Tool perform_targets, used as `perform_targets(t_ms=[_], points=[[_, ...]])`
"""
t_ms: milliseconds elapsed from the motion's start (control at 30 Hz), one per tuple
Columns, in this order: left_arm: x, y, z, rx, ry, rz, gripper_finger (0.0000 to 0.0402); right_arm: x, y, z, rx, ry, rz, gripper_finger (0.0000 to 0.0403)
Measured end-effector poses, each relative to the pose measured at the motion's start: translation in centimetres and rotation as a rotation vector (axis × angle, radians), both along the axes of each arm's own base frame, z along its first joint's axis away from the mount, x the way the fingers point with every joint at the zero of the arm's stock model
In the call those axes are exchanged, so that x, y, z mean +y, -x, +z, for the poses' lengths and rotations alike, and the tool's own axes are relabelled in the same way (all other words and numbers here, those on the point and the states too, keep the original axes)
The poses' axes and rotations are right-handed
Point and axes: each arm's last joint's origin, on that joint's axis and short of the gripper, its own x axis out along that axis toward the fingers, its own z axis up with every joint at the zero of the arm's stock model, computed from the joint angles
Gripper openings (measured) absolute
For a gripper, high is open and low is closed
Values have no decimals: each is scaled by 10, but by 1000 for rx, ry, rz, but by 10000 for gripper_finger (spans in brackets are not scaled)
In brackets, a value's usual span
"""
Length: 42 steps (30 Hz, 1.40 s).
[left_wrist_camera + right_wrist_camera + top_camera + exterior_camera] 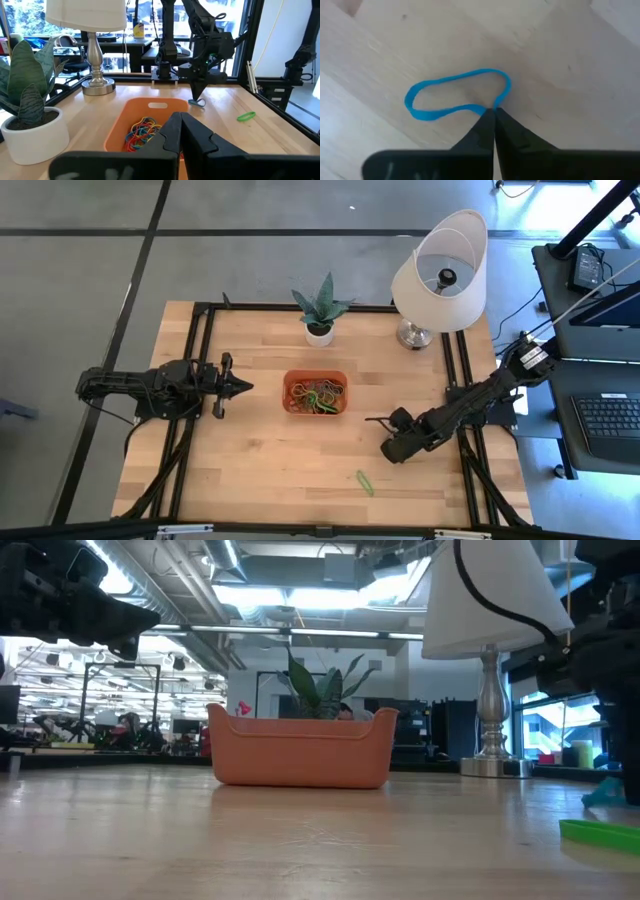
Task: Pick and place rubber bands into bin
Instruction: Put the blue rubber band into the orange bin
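1. Right gripper (494,112) is down at the table right of the bin (315,393), fingers pinching a blue band (455,92)
2. Left gripper (243,387) hovers left of the bin, fingers pressed together
3. Bin holds mixed bands (144,131); a green band (364,482) lies near the front edge

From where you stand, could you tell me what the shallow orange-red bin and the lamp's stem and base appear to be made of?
The shallow orange-red bin looks like moulded plastic: matte, evenly coloured, with rounded corners and a cut-out handle slot. The lamp's stem and base appear to be polished metal, silvery with bright reflections, though a metallic coating cannot be excluded.
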Motion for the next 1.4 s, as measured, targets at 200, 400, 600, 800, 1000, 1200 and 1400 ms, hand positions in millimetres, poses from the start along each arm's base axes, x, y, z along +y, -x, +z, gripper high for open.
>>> perform_targets(t_ms=[200,400,600,800,1000,1200,1400], points=[[0,0,0,0,0,0,4,6,-11,33,-34,57,48,2],[0,0,0,1,0,0,4,9,-25,72,-56,143,97,1],[0,0,0,0,0,0,4,5,-49,119,-185,217,132,1],[0,0,0,0,0,0,4,-19,-83,164,-308,262,156,0],[0,0,0,0,0,0,4,-30,-139,185,-327,324,225,0],[0,0,0,0,0,0,4,-49,-212,173,-291,298,275,0],[0,0,0,0,0,0,4,-85,-260,134,-167,229,222,0]])
